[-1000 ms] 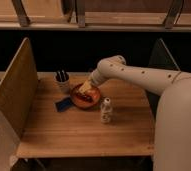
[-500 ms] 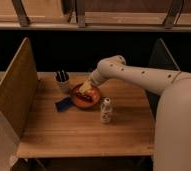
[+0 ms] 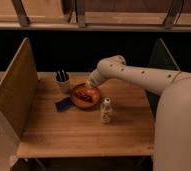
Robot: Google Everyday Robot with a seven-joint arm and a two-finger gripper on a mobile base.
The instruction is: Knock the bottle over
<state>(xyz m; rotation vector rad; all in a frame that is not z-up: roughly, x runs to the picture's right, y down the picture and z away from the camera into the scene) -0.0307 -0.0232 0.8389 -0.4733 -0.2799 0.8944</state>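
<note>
The small clear bottle (image 3: 106,110) with a white cap and pale label band stands upright on the wooden table (image 3: 64,130), just right of and in front of the orange bowl (image 3: 85,96). My gripper (image 3: 90,85) hangs at the end of the white arm over the bowl's far right rim, behind and to the left of the bottle, apart from it.
A white cup with dark utensils (image 3: 63,81) stands behind the bowl on the left. A dark blue flat item (image 3: 64,104) lies left of the bowl. Wooden panels flank the table left (image 3: 11,92) and right. My white arm body fills the right side.
</note>
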